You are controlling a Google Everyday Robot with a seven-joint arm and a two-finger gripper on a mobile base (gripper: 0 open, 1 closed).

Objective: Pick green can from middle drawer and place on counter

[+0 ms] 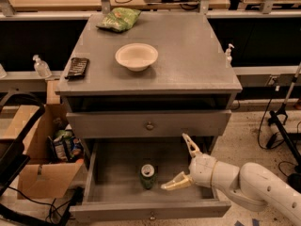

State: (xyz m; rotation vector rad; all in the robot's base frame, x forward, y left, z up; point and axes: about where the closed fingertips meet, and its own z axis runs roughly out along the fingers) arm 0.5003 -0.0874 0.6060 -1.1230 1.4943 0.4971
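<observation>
The green can (148,175) stands upright on the floor of the open middle drawer (113,187), near its centre front; its silver lid shows. My gripper (178,163) is open, its two cream fingers spread wide. It reaches into the drawer from the right, just right of the can. The lower finger (175,182) points at the can and stops a little short of it. The upper finger (189,145) points up toward the closed drawer front above. The grey counter (183,55) tops the cabinet.
On the counter are a white bowl (136,56), a light-green snack bag (119,19) and a dark flat pack (76,67) at the left edge; a small bottle (229,53) stands beyond the right edge. A cardboard box (42,159) stands left of the cabinet. Cables and stands are at right.
</observation>
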